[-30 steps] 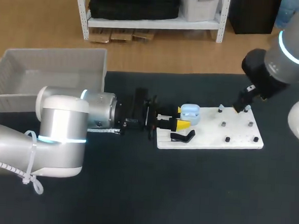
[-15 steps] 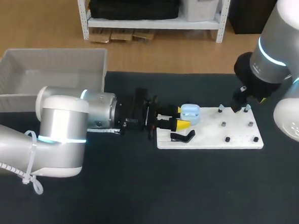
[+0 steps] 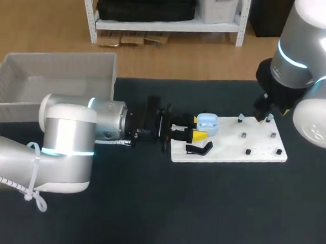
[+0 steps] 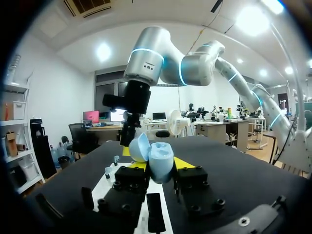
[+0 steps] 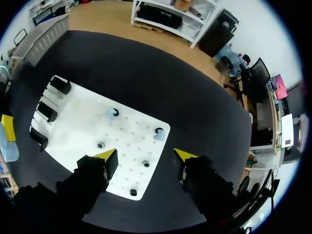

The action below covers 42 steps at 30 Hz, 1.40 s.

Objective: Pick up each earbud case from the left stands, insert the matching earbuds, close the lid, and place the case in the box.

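A light-blue earbud case (image 3: 207, 122) with its lid up is over the far-left part of the white board (image 3: 228, 148), and my left gripper (image 3: 196, 128) is shut on it. The left wrist view shows the case (image 4: 155, 157) between the yellow tips, lid tilted back. My right gripper (image 3: 262, 116) hangs over the board's far right part, open, nothing between its fingers. In the right wrist view that gripper (image 5: 146, 154) looks down on the board (image 5: 83, 131). One small blue earbud (image 5: 159, 135) lies just ahead of it and another earbud (image 5: 111, 113) stands further along.
A pale plastic box (image 3: 55, 76) stands at the table's far left. A black stand (image 3: 199, 149) lies on the board's near-left corner, and three black stands (image 5: 47, 111) line its left end. Small dark pegs (image 3: 248, 152) dot the right half.
My right arm has swung left and down, bringing its gripper over the board's far right part. The left arm and the case have not moved.
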{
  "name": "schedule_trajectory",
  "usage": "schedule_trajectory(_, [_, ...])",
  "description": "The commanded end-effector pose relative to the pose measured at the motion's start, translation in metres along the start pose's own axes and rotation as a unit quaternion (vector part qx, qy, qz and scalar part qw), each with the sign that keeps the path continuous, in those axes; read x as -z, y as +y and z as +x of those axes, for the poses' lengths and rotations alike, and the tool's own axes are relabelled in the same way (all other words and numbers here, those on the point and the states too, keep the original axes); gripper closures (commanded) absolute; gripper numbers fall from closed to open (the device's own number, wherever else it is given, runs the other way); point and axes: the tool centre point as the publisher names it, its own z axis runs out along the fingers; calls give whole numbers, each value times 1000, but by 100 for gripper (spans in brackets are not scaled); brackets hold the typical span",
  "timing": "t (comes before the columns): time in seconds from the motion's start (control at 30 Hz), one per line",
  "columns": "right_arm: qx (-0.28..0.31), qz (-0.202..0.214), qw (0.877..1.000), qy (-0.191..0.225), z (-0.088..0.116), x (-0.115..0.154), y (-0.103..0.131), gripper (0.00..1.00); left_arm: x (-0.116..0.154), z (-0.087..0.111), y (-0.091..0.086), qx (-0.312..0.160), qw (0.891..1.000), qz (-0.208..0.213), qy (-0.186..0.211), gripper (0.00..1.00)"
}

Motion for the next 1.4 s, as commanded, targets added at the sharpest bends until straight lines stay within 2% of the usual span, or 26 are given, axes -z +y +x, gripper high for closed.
schedule_trajectory(0.03, [-9,0,1000,3,-6,-8,-3,42,0,1,-2,-2,1000,-3,-1,100])
schedule_trajectory(0.07, [-12,0,1000,3,-7,-9,-3,48,0,1,-2,-2,1000,-3,-1,100])
schedule_trajectory(0.17, [-19,0,1000,10,-9,-13,-5,53,0,1,-2,-2,1000,-3,-1,100])
schedule_trajectory(0.73, [-35,13,998,42,-16,-33,-15,54,0,1,-2,-2,1000,-3,-1,100])
schedule_trajectory(1.4, [-41,18,998,48,-13,-40,-18,63,0,1,-2,-2,1000,-3,-1,100])
